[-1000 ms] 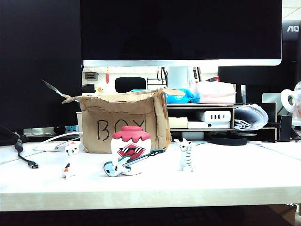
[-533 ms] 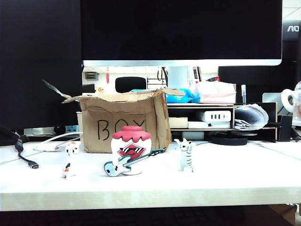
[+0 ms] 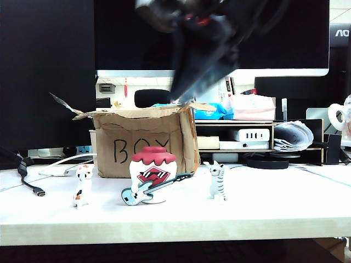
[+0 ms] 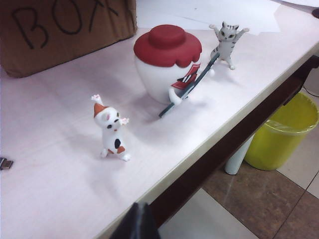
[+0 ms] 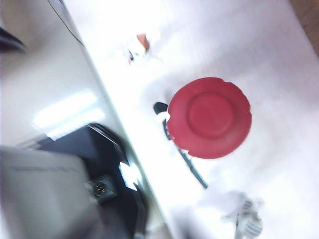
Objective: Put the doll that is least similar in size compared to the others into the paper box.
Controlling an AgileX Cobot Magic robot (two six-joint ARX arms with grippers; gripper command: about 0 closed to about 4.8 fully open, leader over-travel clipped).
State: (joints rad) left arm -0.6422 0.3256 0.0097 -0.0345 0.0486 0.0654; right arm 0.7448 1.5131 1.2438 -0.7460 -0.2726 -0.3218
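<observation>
Here, doll (image 3: 153, 174) on table, right gripper (image 3: 184, 90) blurred high above, left gripper (image 4: 135, 221) nearby

Bright even light; right arm (image 3: 203, 44) motion-blurred; right wrist view smeared, overexposed; soft shadows.

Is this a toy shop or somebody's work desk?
Probably an office desk: a big monitor stands behind, a charging cable lies on the tabletop, and a yellow waste bin sits on the floor beside it.
</observation>
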